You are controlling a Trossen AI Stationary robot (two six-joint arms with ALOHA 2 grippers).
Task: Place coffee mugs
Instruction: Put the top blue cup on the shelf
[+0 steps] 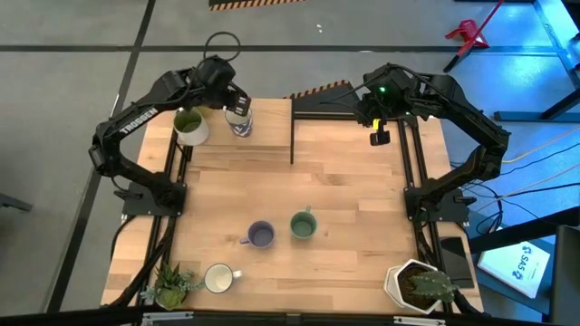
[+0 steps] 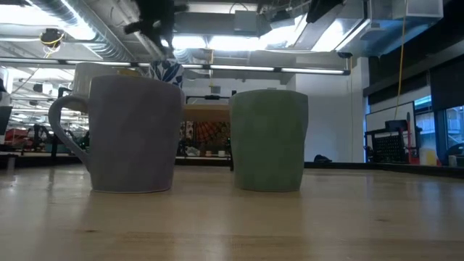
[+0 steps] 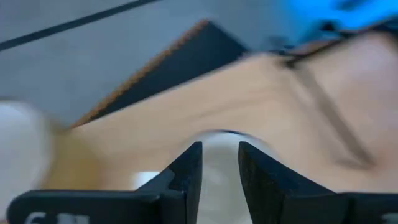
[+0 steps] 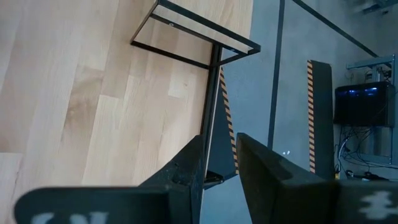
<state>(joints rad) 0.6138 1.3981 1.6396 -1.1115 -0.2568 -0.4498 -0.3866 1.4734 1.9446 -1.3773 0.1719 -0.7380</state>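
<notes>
At the table's far left stands a white mug with blue markings (image 1: 240,124) upright on its base, beside a pale mug with a green inside (image 1: 190,128). My left gripper (image 1: 236,106) hangs open just above the white mug, whose rim (image 3: 219,138) shows blurred in the gap between the fingers (image 3: 221,154). A purple-blue mug (image 1: 261,235), a sage green mug (image 1: 303,225) and a white mug (image 1: 218,278) stand on the near half of the table. My right gripper (image 1: 380,136) waits open and empty over the far right edge (image 4: 219,149).
A thin black frame (image 1: 293,136) stands at the table's far middle. A small green plant (image 1: 172,286) sits at the near left corner and a white plant pot (image 1: 419,286) at the near right. Bare wood lies across the table's middle.
</notes>
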